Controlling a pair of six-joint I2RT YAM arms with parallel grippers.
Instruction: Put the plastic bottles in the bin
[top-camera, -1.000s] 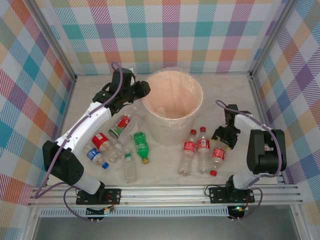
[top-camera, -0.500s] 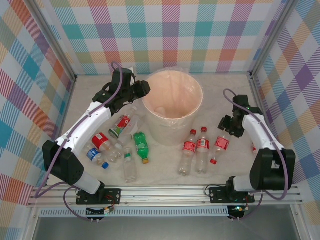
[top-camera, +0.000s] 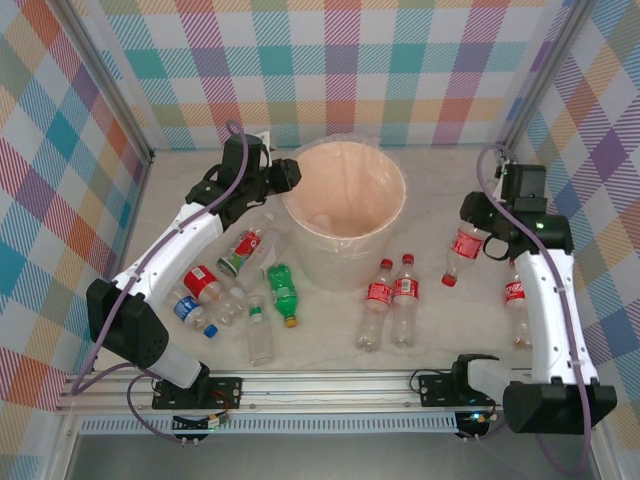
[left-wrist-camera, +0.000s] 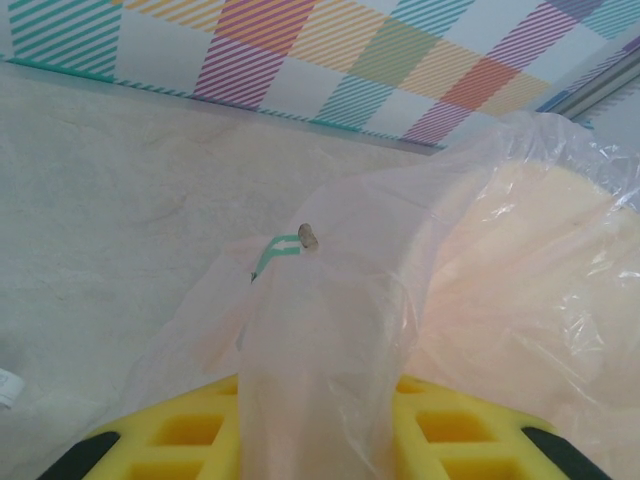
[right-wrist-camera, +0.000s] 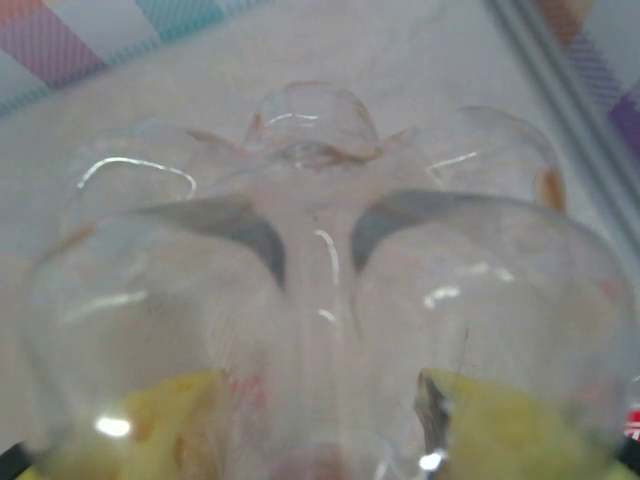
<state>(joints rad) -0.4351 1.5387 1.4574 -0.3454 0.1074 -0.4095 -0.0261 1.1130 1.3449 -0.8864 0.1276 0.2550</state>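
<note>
The bin stands mid-table, pale peach with a clear liner. My left gripper is at its left rim, shut on a fold of the liner between yellow fingers. My right gripper is raised right of the bin, shut on a red-labelled plastic bottle hanging cap-down; its clear base sits close before the right wrist camera. Two red-labelled bottles lie in front of the bin. A green bottle and several others lie to the left.
One more red-labelled bottle lies by the right arm near the right wall. Checked walls close in the table on three sides. A metal rail runs along the near edge.
My right gripper closed on a red-labelled bottle, lifted it off the table and carried it up and to the right. The left gripper stayed at the bin's rim.
</note>
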